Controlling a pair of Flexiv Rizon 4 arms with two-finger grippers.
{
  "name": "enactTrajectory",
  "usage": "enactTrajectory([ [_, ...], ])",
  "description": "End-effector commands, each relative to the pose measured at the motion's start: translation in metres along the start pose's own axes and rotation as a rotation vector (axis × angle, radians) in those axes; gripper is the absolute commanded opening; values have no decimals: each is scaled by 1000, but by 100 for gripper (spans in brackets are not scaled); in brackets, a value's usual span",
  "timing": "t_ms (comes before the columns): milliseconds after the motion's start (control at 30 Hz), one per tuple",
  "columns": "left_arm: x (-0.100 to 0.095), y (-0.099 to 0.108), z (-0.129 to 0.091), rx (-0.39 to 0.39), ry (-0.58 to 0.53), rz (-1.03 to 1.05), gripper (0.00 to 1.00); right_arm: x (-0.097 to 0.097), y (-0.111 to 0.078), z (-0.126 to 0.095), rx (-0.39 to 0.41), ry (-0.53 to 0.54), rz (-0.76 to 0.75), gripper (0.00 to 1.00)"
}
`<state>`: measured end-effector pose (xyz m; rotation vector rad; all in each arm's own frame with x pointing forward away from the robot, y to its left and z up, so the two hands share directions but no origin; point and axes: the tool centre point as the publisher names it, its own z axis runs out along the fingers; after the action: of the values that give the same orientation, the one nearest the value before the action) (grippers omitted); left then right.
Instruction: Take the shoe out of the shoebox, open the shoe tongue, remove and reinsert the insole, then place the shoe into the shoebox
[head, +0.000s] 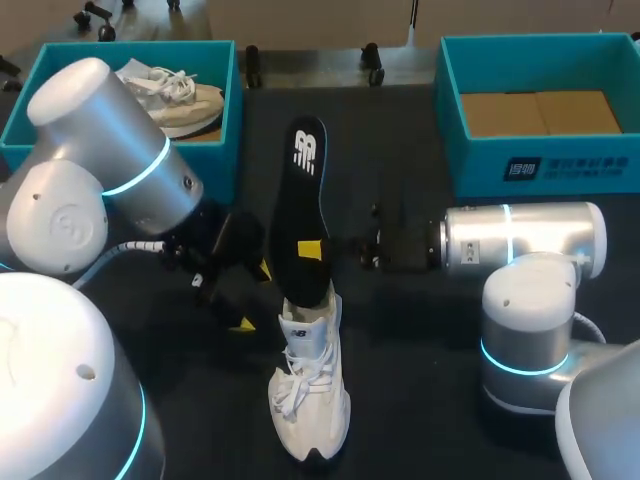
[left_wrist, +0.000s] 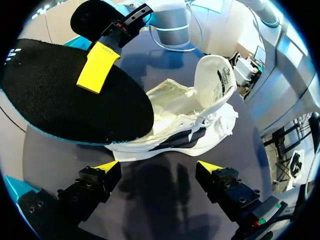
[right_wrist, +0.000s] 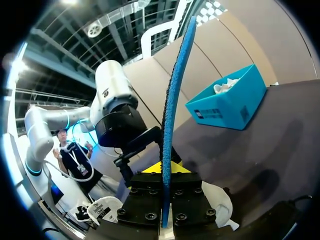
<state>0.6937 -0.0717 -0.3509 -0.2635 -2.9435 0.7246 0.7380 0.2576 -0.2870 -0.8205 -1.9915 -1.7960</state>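
Only one yellow tip of the right pincer (head: 318, 250) showed from the head view, pressed on the black insole (head: 303, 200); the other tip was hidden behind it. In the right wrist view that pincer (right_wrist: 165, 172) was clamped on the insole (right_wrist: 172, 100), which was seen edge-on rising from between the fingers. The insole's lower end met the opening of the white shoe (head: 310, 390) below the right pincer, but how far it sat inside could not be made out. From the left wrist view, the insole (left_wrist: 65, 100) covered part of the shoe (left_wrist: 190, 125), which lay just ahead of the left pincer (left_wrist: 157, 167) with its tongue pulled up. The left pincer's fingers stood spread with nothing between them. In the head view the left pincer (head: 252, 295) hung just beside the shoe, partly hidden under its own wrist.

Beyond the left pincer stood a teal shoebox (head: 130, 47) holding a second white shoe (head: 175, 95). Beyond the right pincer, another teal shoebox (head: 560, 165) showed its brown cardboard floor. The shoe rested on the dark desk (head: 420, 380).
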Motion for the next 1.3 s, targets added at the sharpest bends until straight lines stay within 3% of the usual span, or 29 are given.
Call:
enactTrajectory([
  [33,1,1,2,1,-16,-7,100,-1,-1,2,-4,3,-4,0],
  [900,0,1,5,29,-26,-40,100,-11,8,6,-3,46,-28,0],
  [1300,0,1,5,29,-26,-40,100,-19,-3,4,18,63,-5,0],
])
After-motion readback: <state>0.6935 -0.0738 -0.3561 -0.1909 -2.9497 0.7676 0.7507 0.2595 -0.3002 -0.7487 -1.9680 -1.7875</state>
